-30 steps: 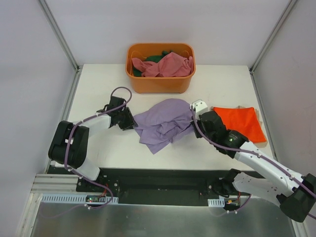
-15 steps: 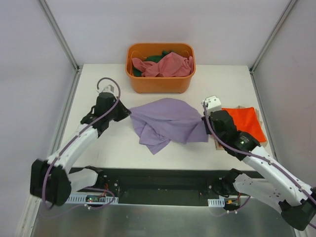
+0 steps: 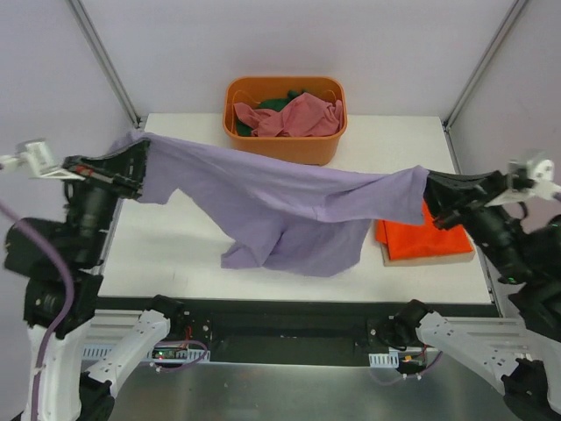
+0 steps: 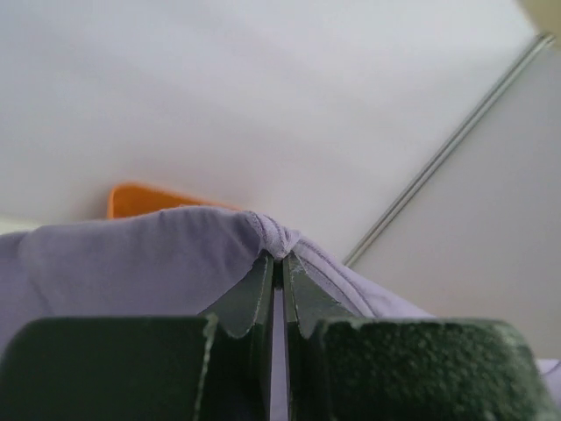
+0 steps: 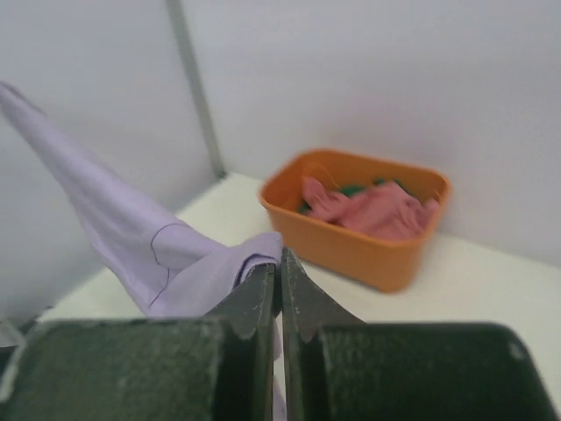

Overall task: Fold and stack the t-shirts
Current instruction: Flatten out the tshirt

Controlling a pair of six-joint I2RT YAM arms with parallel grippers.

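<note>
White table (image 3: 166, 250), grey walls | purple shirt (image 3: 280, 197) hung stretched above it between both arms | left gripper (image 3: 140, 165) pinched one end | right gripper (image 3: 429, 189) pinched the other | folded orange-red shirt (image 3: 425, 241) lay at the table's right | pink shirt (image 3: 298, 116) and green shirt (image 3: 273, 103) sat in the tub (image 3: 285, 151) at the back

Lavender t-shirt (image 3: 280, 202) stretched aloft, sagging midway; orange-red t-shirt (image 3: 429, 241) folded flat.
</note>
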